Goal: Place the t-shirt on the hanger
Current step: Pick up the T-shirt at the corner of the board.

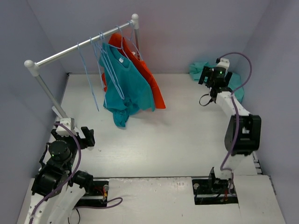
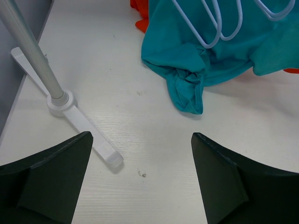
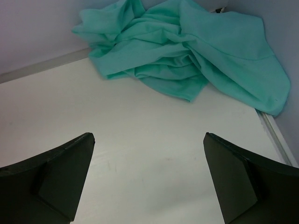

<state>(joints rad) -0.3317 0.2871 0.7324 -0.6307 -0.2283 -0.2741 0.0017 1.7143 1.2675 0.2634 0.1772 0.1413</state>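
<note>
The mint-green t-shirt (image 3: 187,51) lies crumpled on the table in the far right corner against the walls; it also shows in the top view (image 1: 197,69). My right gripper (image 3: 148,136) is open and empty, just short of the shirt and not touching it; in the top view it (image 1: 204,75) overlaps the shirt. Thin light-blue wire hangers (image 1: 88,77) hang on the rail at back left; their lower loops (image 2: 210,28) show in the left wrist view. My left gripper (image 2: 141,135) is open and empty over bare table near the rack's foot (image 2: 63,100).
A darker blue-teal t-shirt (image 1: 126,88) and an orange-red garment (image 1: 152,84) hang on the rail (image 1: 79,46). The rack's pole (image 2: 28,51) and white foot bar (image 2: 93,135) stand close to my left gripper. Walls enclose the table on three sides.
</note>
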